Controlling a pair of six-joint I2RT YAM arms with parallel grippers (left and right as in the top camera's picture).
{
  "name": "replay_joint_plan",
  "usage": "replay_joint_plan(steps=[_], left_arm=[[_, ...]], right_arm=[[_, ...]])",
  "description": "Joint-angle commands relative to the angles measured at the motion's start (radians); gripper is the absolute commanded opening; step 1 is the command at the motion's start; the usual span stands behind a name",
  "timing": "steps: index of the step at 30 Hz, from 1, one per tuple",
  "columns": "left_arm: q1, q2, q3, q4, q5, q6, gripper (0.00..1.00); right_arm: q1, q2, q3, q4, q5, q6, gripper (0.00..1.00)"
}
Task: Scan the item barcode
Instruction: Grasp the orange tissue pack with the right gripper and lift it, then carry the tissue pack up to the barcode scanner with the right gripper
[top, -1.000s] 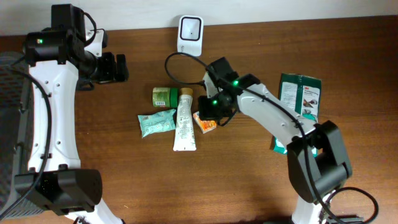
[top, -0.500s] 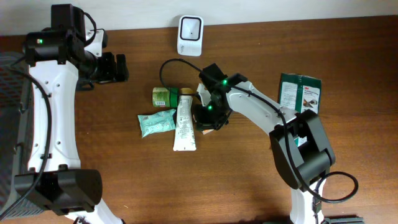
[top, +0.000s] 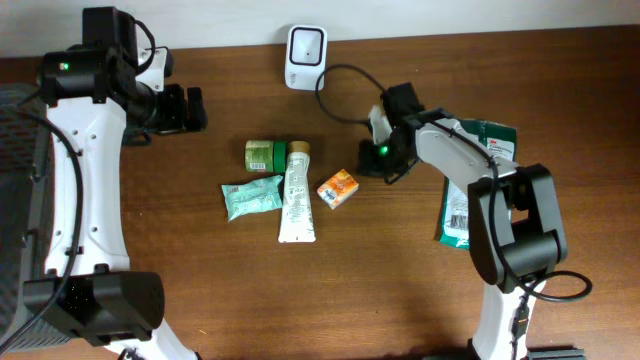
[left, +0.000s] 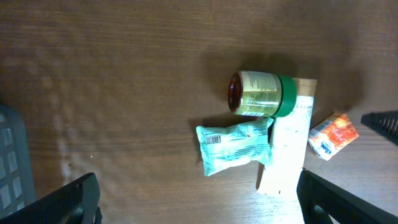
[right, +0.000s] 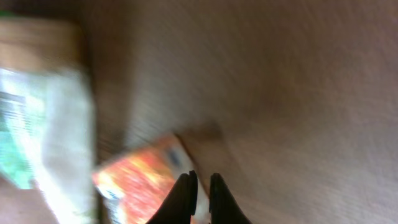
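Note:
A small orange box (top: 338, 188) lies flat on the wooden table, right of a white tube (top: 297, 193). My right gripper (top: 384, 156) hovers to the box's right and slightly behind it, apart from it, shut with nothing between its fingers. The right wrist view is blurred: the orange box (right: 140, 183) shows just left of my right gripper (right: 200, 193). A white scanner (top: 305, 55) stands at the table's back edge. My left gripper (top: 186, 108) is wide open at the back left, holding nothing. Its wrist view shows the orange box (left: 334, 135) at the right.
A green-capped jar (top: 265, 154) and a teal packet (top: 252, 197) lie left of the tube. A green-and-white packet (top: 483, 150) lies at the right, partly under my right arm. A cable (top: 340, 85) loops near the scanner.
My right gripper has drawn away from the orange box, moving right and toward the back. The box now lies free on the table, shifted a little to the right. The left arm has not moved.

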Motion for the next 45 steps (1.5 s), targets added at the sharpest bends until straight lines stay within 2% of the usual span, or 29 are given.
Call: replay_joint_plan(steps=[1, 3, 5, 6, 7, 8, 12, 16, 19, 22, 25, 26, 27, 29, 34, 35, 36, 42, 44, 45], left_arm=[[0.003, -0.009, 0.005, 0.0, 0.003, 0.012, 0.99], [0.003, -0.009, 0.005, 0.0, 0.003, 0.012, 0.99], [0.003, -0.009, 0.005, 0.0, 0.003, 0.012, 0.99], [0.003, -0.009, 0.005, 0.0, 0.003, 0.012, 0.99], [0.003, -0.009, 0.005, 0.0, 0.003, 0.012, 0.99], [0.003, -0.009, 0.005, 0.0, 0.003, 0.012, 0.99], [0.003, -0.009, 0.005, 0.0, 0.003, 0.012, 0.99], [0.003, -0.009, 0.005, 0.0, 0.003, 0.012, 0.99], [0.003, -0.009, 0.005, 0.0, 0.003, 0.012, 0.99], [0.003, -0.009, 0.005, 0.0, 0.003, 0.012, 0.99], [0.003, -0.009, 0.005, 0.0, 0.003, 0.012, 0.99], [0.003, -0.009, 0.005, 0.0, 0.003, 0.012, 0.99], [0.003, -0.009, 0.005, 0.0, 0.003, 0.012, 0.99], [0.003, -0.009, 0.005, 0.0, 0.003, 0.012, 0.99], [0.003, -0.009, 0.005, 0.0, 0.003, 0.012, 0.99], [0.003, -0.009, 0.005, 0.0, 0.003, 0.012, 0.99], [0.003, -0.009, 0.005, 0.0, 0.003, 0.012, 0.99], [0.003, -0.009, 0.005, 0.0, 0.003, 0.012, 0.99], [0.003, -0.009, 0.005, 0.0, 0.003, 0.012, 0.99], [0.003, -0.009, 0.005, 0.0, 0.003, 0.012, 0.99]], right_arm=[[0.035, -0.003, 0.013, 0.081, -0.134, -0.02, 0.15], [0.032, -0.007, 0.066, 0.031, -0.122, -0.019, 0.33], [0.049, -0.008, 0.146, -0.045, -0.119, -0.015, 0.38], [0.074, -0.008, 0.147, -0.041, -0.07, 0.045, 0.31], [0.12, -0.001, 0.145, -0.04, 0.077, 0.151, 0.13], [0.164, 0.01, 0.145, -0.027, 0.184, 0.222, 0.04], [0.264, 0.066, 0.144, 0.035, 0.395, 0.399, 0.04], [0.271, 0.081, 0.122, 0.002, 0.333, 0.43, 0.04], [0.271, 0.081, 0.122, -0.086, 0.204, 0.337, 0.04], [0.26, 0.08, 0.134, -0.224, 0.191, 0.192, 0.04], [0.186, 0.047, 0.306, -0.411, 0.193, 0.053, 0.06], [0.166, 0.028, 0.381, -0.477, 0.191, 0.024, 0.11], [0.142, 0.013, 0.428, -0.541, 0.192, -0.024, 0.22], [0.102, 0.016, 0.403, -0.589, 0.193, -0.062, 0.34], [0.093, 0.016, 0.192, -0.507, 0.186, -0.068, 0.36], [0.095, 0.016, 0.152, -0.475, 0.177, -0.068, 0.41], [0.094, 0.016, 0.111, -0.43, 0.134, -0.068, 0.42], [0.093, 0.016, -0.03, -0.23, 0.063, -0.066, 0.41], [0.093, 0.016, -0.043, -0.197, 0.063, -0.06, 0.31], [0.093, 0.016, -0.043, -0.197, 0.064, -0.06, 0.18]])
